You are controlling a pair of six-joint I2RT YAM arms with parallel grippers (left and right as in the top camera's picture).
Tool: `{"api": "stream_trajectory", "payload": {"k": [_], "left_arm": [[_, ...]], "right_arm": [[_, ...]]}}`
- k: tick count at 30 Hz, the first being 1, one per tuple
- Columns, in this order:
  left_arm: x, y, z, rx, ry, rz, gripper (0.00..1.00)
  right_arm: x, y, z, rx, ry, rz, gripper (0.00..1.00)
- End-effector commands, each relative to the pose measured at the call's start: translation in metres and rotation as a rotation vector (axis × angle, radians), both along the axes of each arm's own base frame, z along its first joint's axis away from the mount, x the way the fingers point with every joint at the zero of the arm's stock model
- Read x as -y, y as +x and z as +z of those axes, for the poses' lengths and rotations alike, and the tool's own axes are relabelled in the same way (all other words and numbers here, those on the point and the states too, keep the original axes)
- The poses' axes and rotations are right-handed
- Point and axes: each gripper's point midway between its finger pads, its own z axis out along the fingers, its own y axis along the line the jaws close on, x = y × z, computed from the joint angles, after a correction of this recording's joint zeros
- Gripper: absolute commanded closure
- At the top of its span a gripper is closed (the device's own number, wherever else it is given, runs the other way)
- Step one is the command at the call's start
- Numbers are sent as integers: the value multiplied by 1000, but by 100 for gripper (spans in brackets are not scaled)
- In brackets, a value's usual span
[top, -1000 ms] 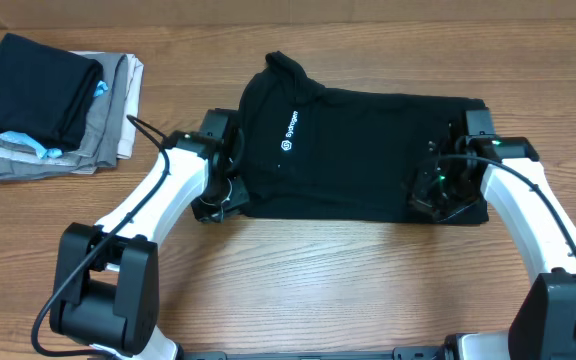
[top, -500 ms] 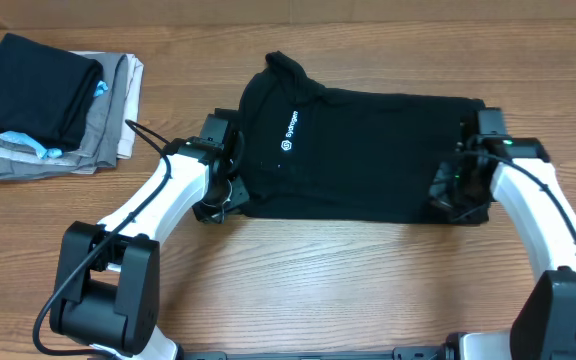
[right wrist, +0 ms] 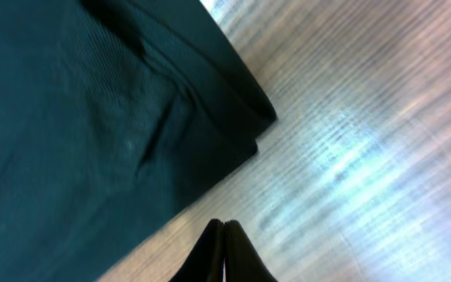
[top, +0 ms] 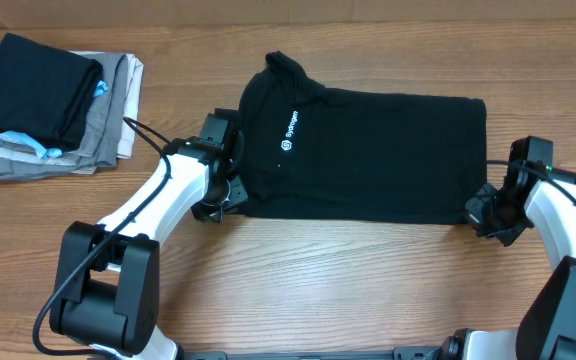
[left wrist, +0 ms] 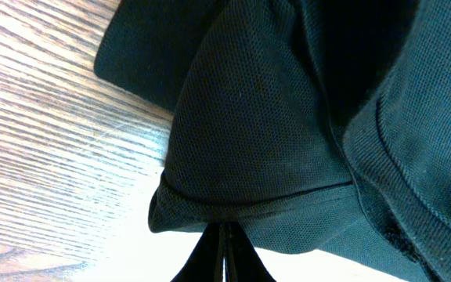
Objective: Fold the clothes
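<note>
past the stack of folded garments point(top: 53, 100) at far left, the left gripper point(left wrist: 221, 235) is closed tight, apparently pinching a sleeve hem of the black polo shirt point(top: 368, 150). the shirt lies in the middle of the bench point(top: 318, 290), already narrowed to a long band, so i judge the crosswise folds remain. the right wrist view shows the right gripper point(right wrist: 223, 231) closed and empty beside the shirt's corner.
</note>
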Motion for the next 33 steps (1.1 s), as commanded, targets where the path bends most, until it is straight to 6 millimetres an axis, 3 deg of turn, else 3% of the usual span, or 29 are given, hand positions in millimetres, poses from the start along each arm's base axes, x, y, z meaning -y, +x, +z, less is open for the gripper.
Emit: {"api": "stream_trajectory", "payload": {"k": [1,14,20,26,33], "left_arm": [[-7,3,1,22,35,-12,96],[-8,14,2,68,49,-18,96],[-7,19,3,90,42,-17,96],[-8,19,3,91,49,-16,96],[-22,21,4,104,131,-7,95]], "right_arm": [[0,7,-7,47,8,-7,96],[9,31,-4,145,-30,-4,96],[14,24,-7,115,-66,-13,96],[12,16,-29,130,-73,-18,96],[17,6,-43,129,-111,-53,96]]}}
